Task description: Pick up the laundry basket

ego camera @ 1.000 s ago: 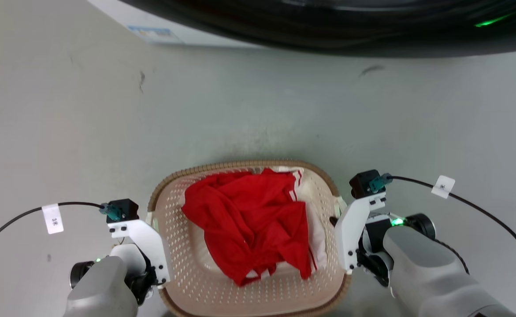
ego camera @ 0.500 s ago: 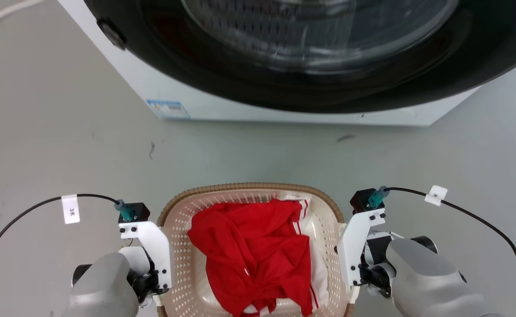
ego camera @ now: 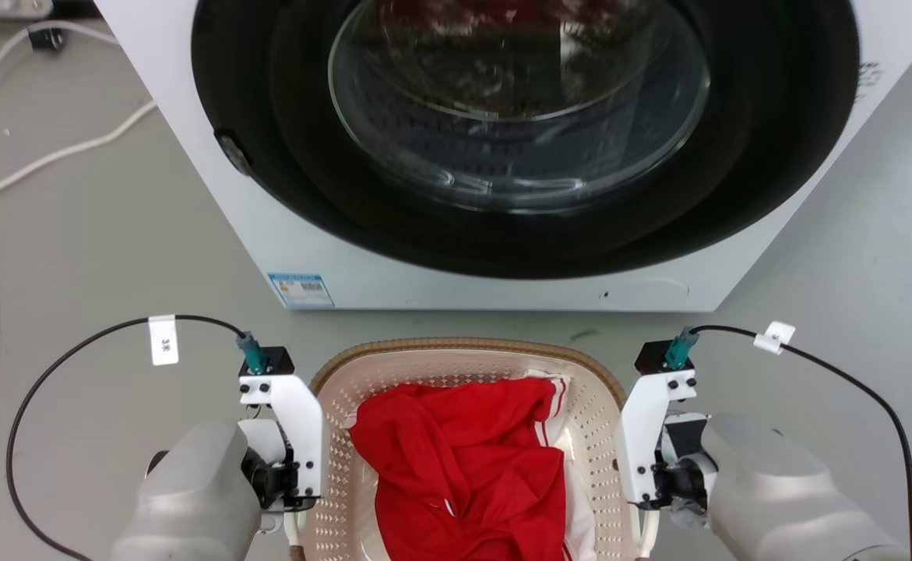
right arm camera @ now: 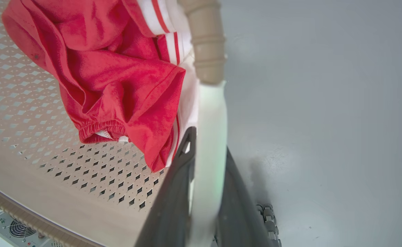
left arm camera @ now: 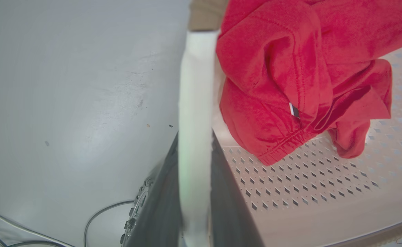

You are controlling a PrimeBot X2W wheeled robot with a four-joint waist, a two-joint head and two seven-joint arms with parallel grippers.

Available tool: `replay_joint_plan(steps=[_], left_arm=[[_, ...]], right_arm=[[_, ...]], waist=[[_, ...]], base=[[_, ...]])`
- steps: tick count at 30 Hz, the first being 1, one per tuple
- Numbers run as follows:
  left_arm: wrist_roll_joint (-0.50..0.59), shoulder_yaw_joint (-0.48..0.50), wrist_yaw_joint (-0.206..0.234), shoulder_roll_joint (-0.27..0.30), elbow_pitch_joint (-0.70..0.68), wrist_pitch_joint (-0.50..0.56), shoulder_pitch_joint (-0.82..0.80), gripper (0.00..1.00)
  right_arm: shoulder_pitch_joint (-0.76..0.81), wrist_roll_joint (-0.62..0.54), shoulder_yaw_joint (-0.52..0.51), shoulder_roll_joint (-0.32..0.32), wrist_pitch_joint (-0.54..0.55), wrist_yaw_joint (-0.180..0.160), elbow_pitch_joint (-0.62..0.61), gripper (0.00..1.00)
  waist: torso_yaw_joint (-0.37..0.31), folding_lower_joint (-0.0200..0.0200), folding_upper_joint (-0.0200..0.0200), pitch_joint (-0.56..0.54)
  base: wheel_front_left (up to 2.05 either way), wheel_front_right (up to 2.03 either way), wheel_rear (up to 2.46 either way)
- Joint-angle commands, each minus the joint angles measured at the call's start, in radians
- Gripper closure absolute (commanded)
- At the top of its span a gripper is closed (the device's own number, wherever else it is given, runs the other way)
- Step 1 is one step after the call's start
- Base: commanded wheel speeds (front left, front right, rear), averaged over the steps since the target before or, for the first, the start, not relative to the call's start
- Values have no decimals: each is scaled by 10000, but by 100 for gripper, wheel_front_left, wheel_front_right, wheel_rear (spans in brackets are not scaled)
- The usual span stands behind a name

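Pale grey floor (ego camera: 97,257) fronts a white washing machine (ego camera: 424,284) across the upper frame. At bottom centre is the cream laundry basket (ego camera: 463,345), holding a red garment (ego camera: 463,460). The left gripper (left arm camera: 194,137) and right gripper (right arm camera: 208,140) each clamp a white side handle (left arm camera: 195,85). Stiff perforated plastic, light soft load: probably lifts easily if kept level.
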Motion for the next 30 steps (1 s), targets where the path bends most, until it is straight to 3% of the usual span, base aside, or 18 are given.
replay_joint_plan(steps=[1, 20, 30], left_arm=[[-106, -55, -32, -160, -134, 118, -265, 100], [-915, -771, -39, -495, -204, 2277, -1227, 100], [-1283, -981, -41, -780, -32, 3080, -1366, 100]], right_arm=[[-122, 105, 19, 116, 185, 139, -97, 100], [-1115, 927, -93, -484, 3079, 138, -116, 100], [-1146, 1174, -82, -606, 3898, 138, -185, 100]], waist=[[-50, 1, -1, -346], [-19, 1, -1, -1297], [3, 1, -1, -1845]], base=[[0, 0, 0], [0, 0, 0], [0, 0, 0]])
